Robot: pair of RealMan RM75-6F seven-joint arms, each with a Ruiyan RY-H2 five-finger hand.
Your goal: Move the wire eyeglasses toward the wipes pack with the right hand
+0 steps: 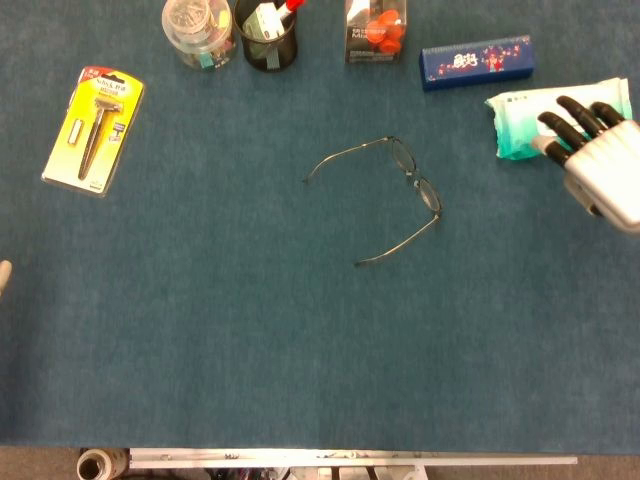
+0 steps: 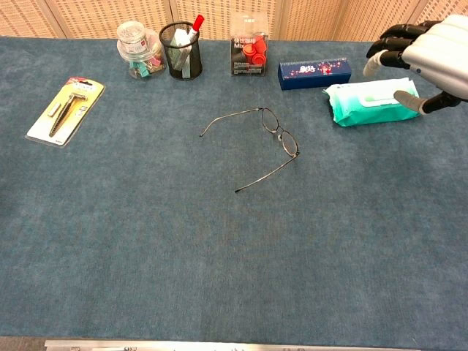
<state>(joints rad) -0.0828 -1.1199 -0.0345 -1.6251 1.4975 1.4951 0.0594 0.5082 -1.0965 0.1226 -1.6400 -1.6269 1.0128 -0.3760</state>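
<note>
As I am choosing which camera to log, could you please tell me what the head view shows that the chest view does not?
Only the head view shows a pale tip at the left edge, perhaps the left hand, and a metal rail with a tape roll below the table.

Only the chest view shows the perforated wall panels behind the table, and the right hand from the side, raised above the wipes pack.

Both show the wire eyeglasses lying untouched mid-table with temples unfolded, the right hand's fingers apart over the wipes pack, and the packaged razor.
</note>
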